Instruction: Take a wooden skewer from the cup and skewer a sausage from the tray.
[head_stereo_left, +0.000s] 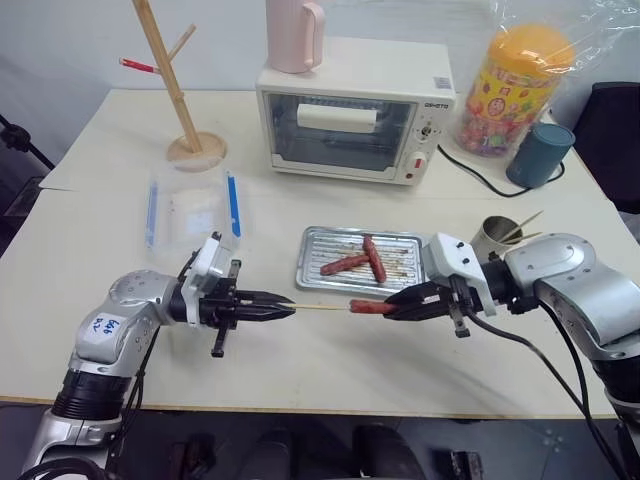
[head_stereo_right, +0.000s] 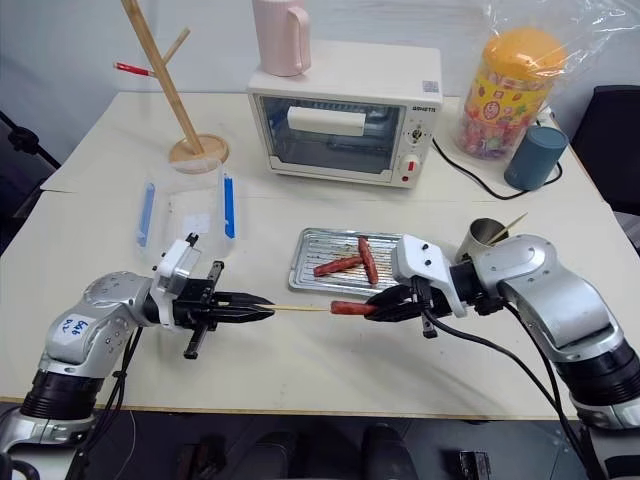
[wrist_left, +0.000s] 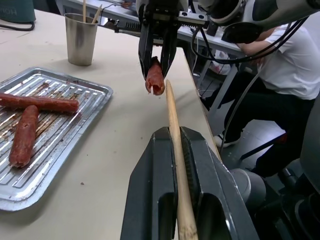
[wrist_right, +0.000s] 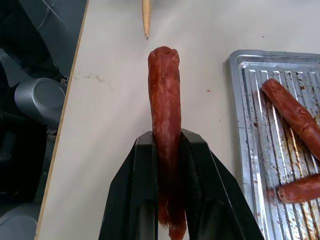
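The left gripper (head_stereo_left: 283, 309) has its jaws closed on the thin pale wooden skewer (head_stereo_left: 318, 308), which lies level and points toward the other arm. The right gripper (head_stereo_left: 392, 308) has its jaws clamped on 1 short reddish-brown sausage (head_stereo_left: 368, 307), with the free end turned to the skewer tip. Both are held above the tabletop (head_stereo_left: 300, 370) near its front edge, just in front of the small shiny ridged metal tray (head_stereo_left: 312, 262). The tip is very close to the sausage end, and I cannot tell if it touches yet. So the skewer is already taken from the plain steel cup (head_stereo_left: 492, 235) and a sausage is already lifted. I judge that only the piercing is left. 2 more sausages stay in the tray.
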